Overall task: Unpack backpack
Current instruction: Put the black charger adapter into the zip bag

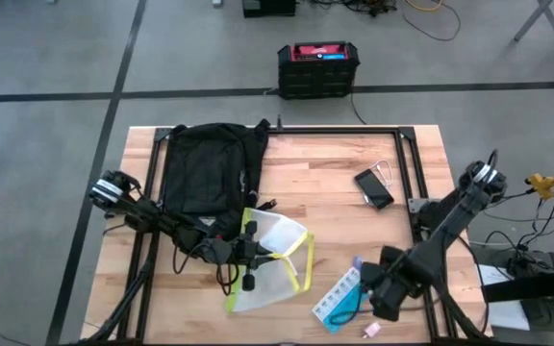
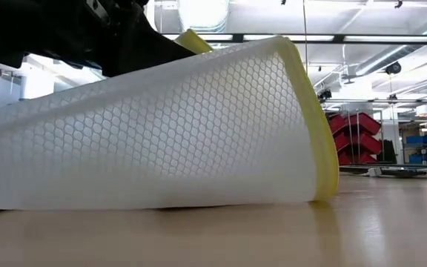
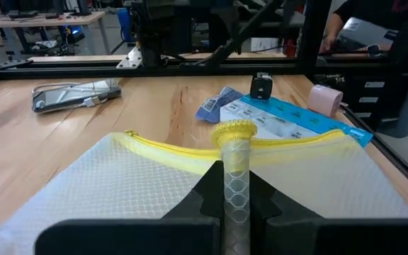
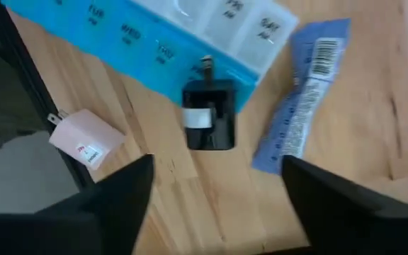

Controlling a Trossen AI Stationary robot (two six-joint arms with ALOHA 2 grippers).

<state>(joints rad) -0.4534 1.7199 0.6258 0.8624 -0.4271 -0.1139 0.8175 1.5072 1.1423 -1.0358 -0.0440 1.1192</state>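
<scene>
Counter (image 1: 325,183): pale wood, dark frame round its edge.

Backpack (image 1: 205,168): black, lying flat at the far left part of the counter, straps trailing toward the near side.

Mesh pouch (image 1: 272,259): white honeycomb mesh with yellow zip edge, lying just beside the backpack's near end. The low view shows one end raised off the wood.

Left tool (image 1: 250,252): over the pouch, fingers (image 3: 204,202) closed tight on a fold of the mesh, pinched upright between them.

Right tool (image 1: 385,288): near right corner, hovering above small items, jaws spread wide, gripping nothing.

Pill organiser (image 1: 339,296): blue and white, near edge, right of the pouch.

Phone (image 1: 374,188): dark, right of centre, well apart from the backpack.

Blue packet (image 4: 304,92), small black block (image 4: 209,120), and pink plug-in charger beside the organiser.
</scene>
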